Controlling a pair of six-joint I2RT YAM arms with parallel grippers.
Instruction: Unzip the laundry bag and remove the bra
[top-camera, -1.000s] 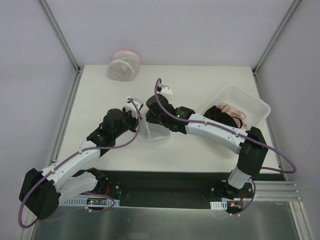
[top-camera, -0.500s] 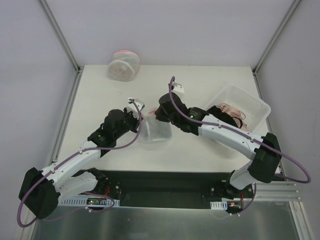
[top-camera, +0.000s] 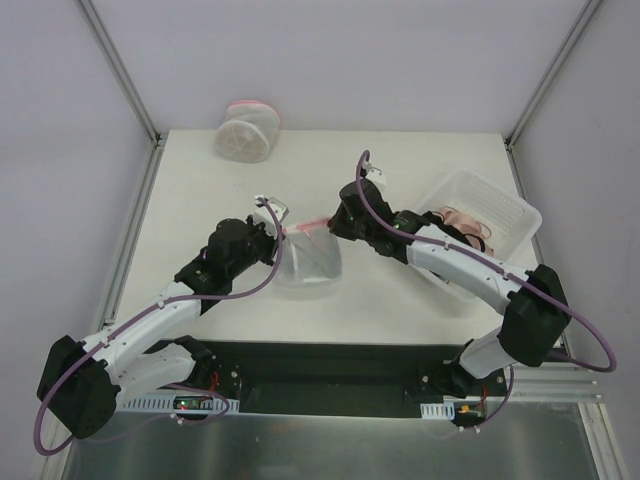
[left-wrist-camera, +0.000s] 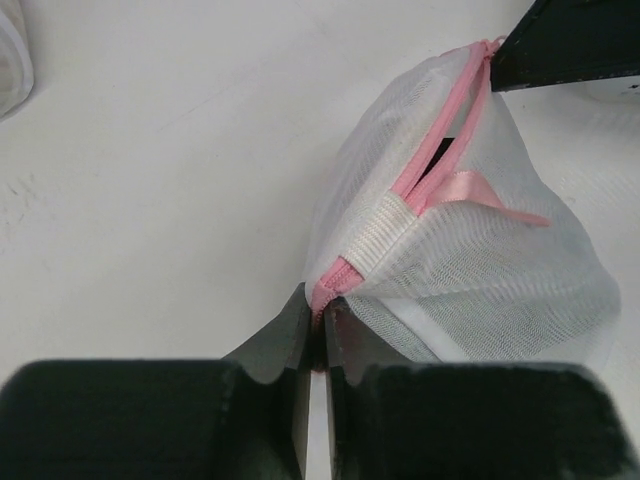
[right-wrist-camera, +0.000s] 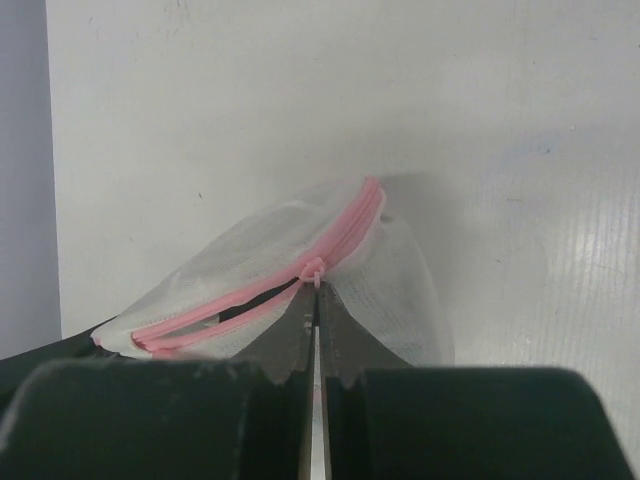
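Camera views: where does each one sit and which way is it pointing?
Top external: above and behind the bases, looking down on the table; left arm and right arm show.
Left wrist: on the left arm, looking along the left gripper, shut on the laundry bag.
Right wrist: on the right arm, looking along the right gripper, shut on the zipper pull.
Shared: both wrist views show the partly open pink zipper.

A matte white table (top-camera: 200, 180) fills the enclosure under soft, even light. Plain pale grey walls (top-camera: 330, 60) rise on three sides, with slanting aluminium posts (top-camera: 119, 70) at the far corners. A black mounting strip (top-camera: 330, 365) runs along the table's near edge.
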